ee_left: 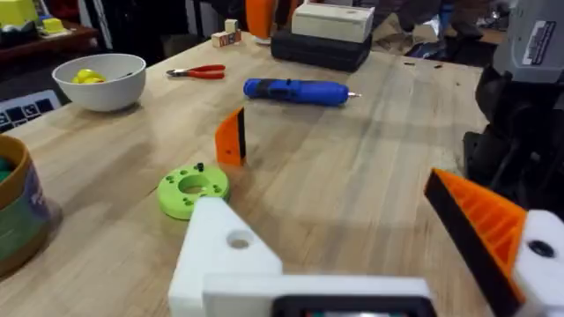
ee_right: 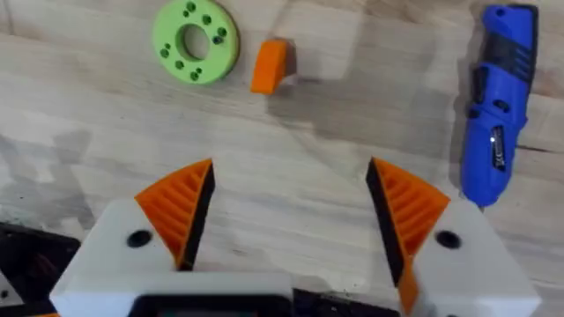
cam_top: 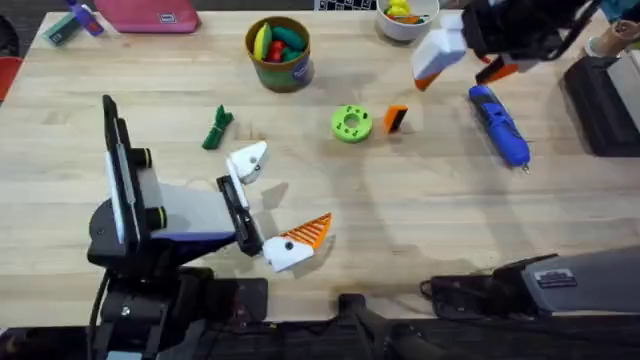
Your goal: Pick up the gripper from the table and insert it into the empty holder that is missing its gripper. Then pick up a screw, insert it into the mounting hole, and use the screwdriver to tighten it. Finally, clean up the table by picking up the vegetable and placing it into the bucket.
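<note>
Evidently, the upright gripper (ee_right: 270, 66) could be toppled if approached off-centre by the wide-open right gripper (ee_right: 291, 220).

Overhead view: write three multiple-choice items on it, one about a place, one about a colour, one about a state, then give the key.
1. The loose orange gripper stands beside:
A. the green disc
B. the red pliers
C. the pink case

2. The screwdriver is:
A. red
B. blue
C. white

3. The left gripper has:
A. orange pads on both fingers
B. a bare white holder on one finger
C. the vegetable in its grasp

Key: A, the wedge sits just right of the disc; B, its body is bright blue; B, one white tip lacks its orange pad, and the vegetable lies apart on the table.
</note>
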`<state>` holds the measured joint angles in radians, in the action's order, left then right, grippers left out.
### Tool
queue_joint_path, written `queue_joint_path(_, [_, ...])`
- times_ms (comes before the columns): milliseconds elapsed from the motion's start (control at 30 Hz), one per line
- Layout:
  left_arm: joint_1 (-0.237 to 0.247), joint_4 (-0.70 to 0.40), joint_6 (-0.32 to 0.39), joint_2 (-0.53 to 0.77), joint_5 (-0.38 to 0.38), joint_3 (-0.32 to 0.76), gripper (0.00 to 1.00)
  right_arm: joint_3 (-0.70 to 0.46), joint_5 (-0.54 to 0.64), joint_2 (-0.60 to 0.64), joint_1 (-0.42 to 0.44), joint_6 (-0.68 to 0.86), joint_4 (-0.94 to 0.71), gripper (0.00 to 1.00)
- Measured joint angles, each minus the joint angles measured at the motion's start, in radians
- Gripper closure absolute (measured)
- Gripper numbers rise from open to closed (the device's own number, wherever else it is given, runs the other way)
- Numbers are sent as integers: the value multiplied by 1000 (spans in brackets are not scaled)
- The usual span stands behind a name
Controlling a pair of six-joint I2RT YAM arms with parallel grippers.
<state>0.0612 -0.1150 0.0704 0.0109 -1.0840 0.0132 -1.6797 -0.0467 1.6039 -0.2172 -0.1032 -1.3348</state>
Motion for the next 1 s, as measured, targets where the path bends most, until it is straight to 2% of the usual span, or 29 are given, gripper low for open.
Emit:
queue_joint_path(333, [0, 0, 0, 0, 0, 0, 13, 10, 0, 62, -27, -37, 48, 10])
queue_joint_path(700, [0, 0, 0, 0, 0, 0, 12, 223, 0, 88, -35, -44, 276, 87])
queue_joint_path(1000, [0, 0, 0, 0, 0, 0, 13, 234, 43, 159, -75, -43, 303, 170])
